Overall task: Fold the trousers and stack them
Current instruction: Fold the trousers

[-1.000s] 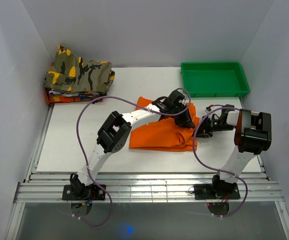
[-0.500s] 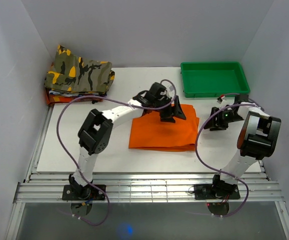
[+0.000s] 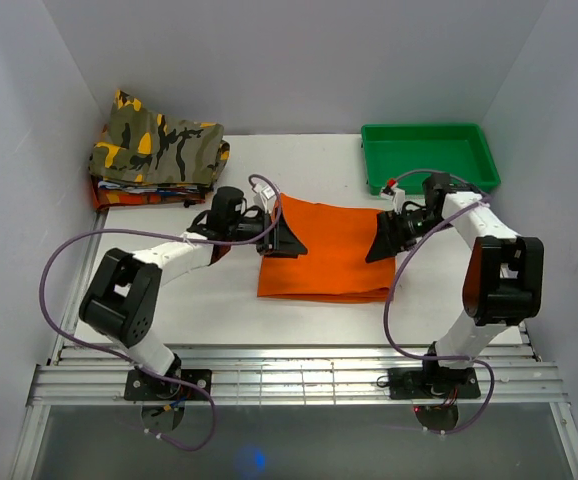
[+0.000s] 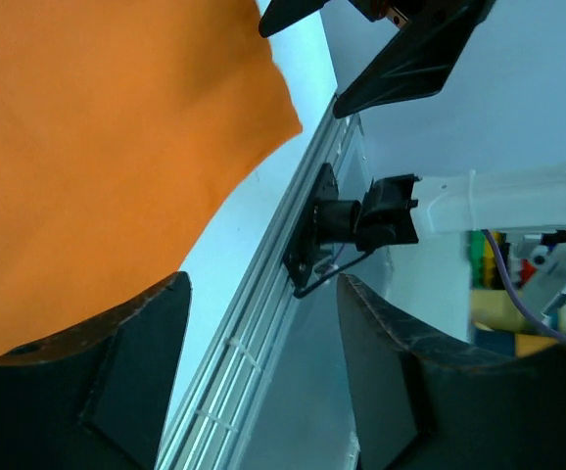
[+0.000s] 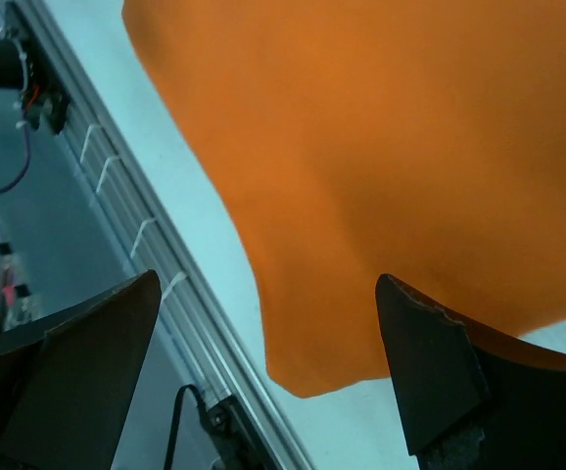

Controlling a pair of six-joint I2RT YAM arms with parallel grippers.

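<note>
Top external view has the trousers [image 3: 324, 250] lying flat as a folded orange rectangle in the middle of the white bench [image 3: 169, 300], with one of my claws on either side. My left claw [image 3: 287, 240] sits at the fold's left edge and my right claw [image 3: 384, 240] at its right edge, both pointing inward toward the cloth. Whether either one touches the fabric I cannot tell from above. On the left wrist camera my left claw [image 4: 263, 362] has its fingers [image 4: 126, 382] spread wide and holding nothing. The trousers [image 4: 97, 147] fill the upper left of that view and run behind one finger, and past them the bench's railed near edge slants by. On the right wrist camera my right claw [image 5: 263, 372] is likewise parted, its fingers [image 5: 440, 372] far apart and gripping nothing. The trousers [image 5: 381, 147] spread smooth across the top there, with one rounded corner hanging toward the rail. The green tray [image 3: 431, 186] stands at the bench's far right corner, just beyond my right claw and apart from the trousers, its green floor showing from wall to wall. At the far left corner a folded camouflage garment [image 3: 159, 145] lies on top of a stack, with orange cloth [image 3: 119, 196] showing underneath it.
</note>
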